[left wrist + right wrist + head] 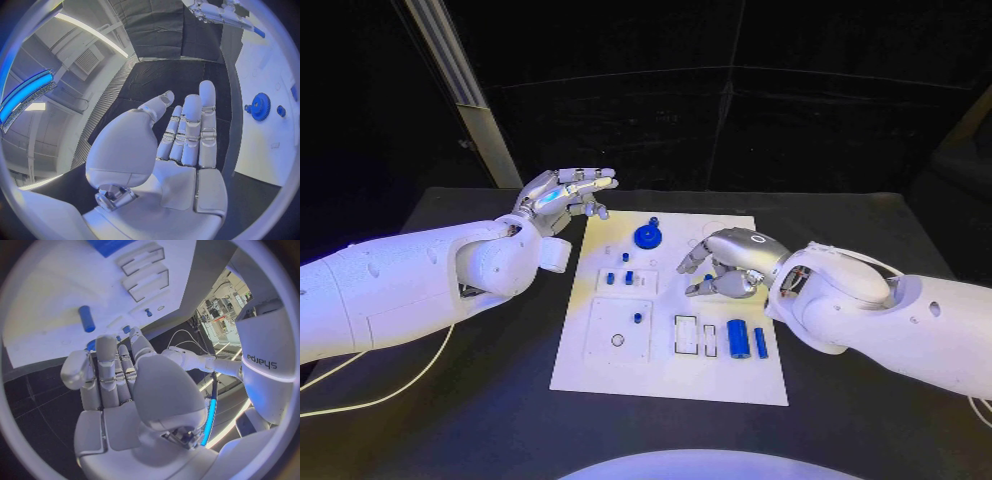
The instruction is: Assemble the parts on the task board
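The white task board (669, 375) lies mid-table. On it are a blue gear (648, 236), small blue pegs (629, 277) standing in their sockets, a blue cylinder (737, 338) and a thin blue bar (760, 342). My right hand (726, 265) is bent down over the board's right middle, its fingertips around a small blue part (708, 280); whether it grips the part is unclear. The right wrist view shows that part (92, 344) peeking past the fingers (106, 355), with the cylinder (87, 318) beyond. My left hand (567, 195) is raised off the board's far left corner, fingers apart and empty; its palm (181, 150) faces the near side.
A pale slanted post (466, 90) rises behind the table's far left. White cables (387, 385) trail on the black table under my left arm. Rectangular recesses (687, 335) and a round hole (617, 340) mark the board's near half.
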